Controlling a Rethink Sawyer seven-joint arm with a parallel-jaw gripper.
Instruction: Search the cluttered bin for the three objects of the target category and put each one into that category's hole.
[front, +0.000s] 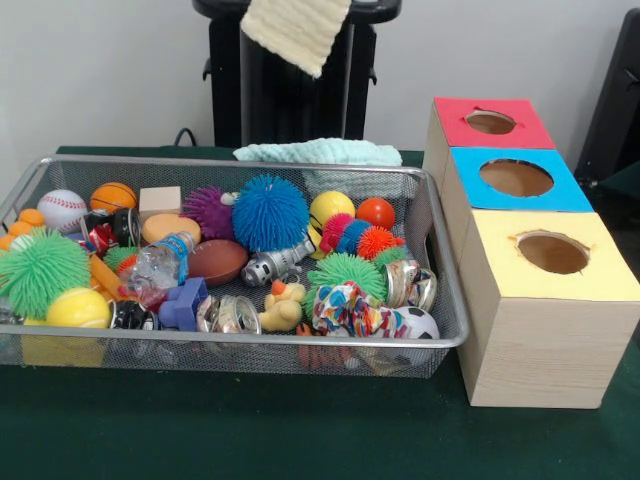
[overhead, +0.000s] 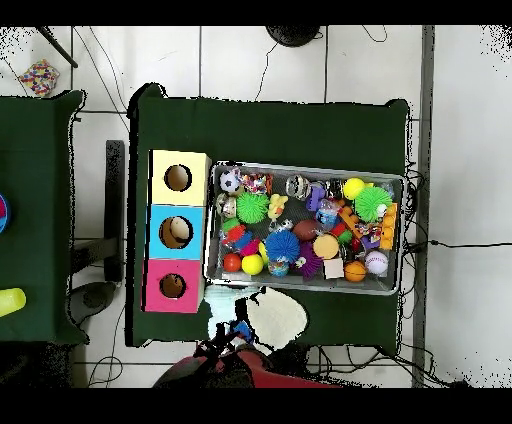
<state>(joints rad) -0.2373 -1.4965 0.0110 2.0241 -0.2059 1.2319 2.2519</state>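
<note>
From the front, the cluttered bin sits left of the hole; a yellow toy duck is clearly identifiable.

From overhead, the claw hovers just outside the bin; whether it is parted I cannot tell. Sensibly, search before grasping.

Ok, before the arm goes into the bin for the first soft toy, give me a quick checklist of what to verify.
1. Red hole unblocked: ok, nothing covers it.
2. Bin upright beside the wooden box: ok.
3. Soft toy with a face in sight: ok; a yellow toy duck shows clearly, and the blue spiky ball has no eyes.
4. State of the hand: cannot tell; a cream cloth hangs where the arm comes down.
5. Bin's far rim free: ok; a teal cloth lies behind it.
</note>
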